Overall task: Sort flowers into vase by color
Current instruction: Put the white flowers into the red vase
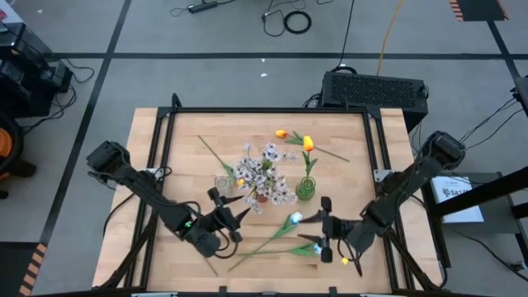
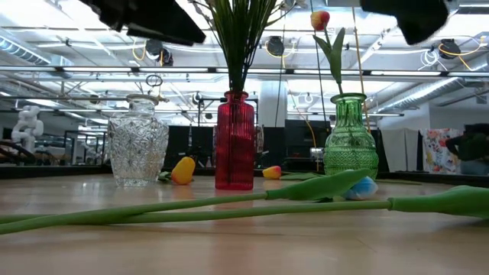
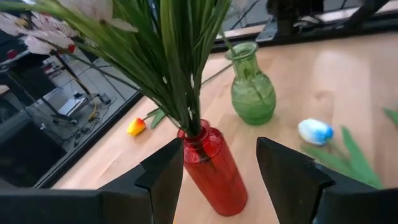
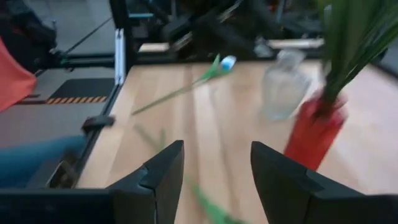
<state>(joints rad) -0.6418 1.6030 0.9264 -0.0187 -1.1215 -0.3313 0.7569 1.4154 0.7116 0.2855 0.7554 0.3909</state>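
Note:
A red vase point(image 1: 262, 196) holds sprays of pale pink-white blossoms point(image 1: 260, 169). Right of it a green vase point(image 1: 306, 190) holds an orange-yellow tulip point(image 1: 308, 144); left of it stands a clear glass vase point(image 1: 223, 183). Another orange tulip point(image 1: 281, 134) lies on the table behind them. Two white-blue tulips point(image 1: 294, 219) point(image 1: 318, 246) lie on their long green stems near the front. My left gripper point(image 1: 231, 206) is open just left of the red vase point(image 3: 214, 165), pointing at it. My right gripper point(image 1: 324, 224) is open beside the blue tulips, holding nothing.
The vases stand in a row across the middle of the wooden table point(image 1: 181, 148). Long stems and leaves point(image 2: 229, 206) lie across the front part. A black frame point(image 1: 264, 110) rims the table, and a black box point(image 1: 373, 89) sits behind its far right corner.

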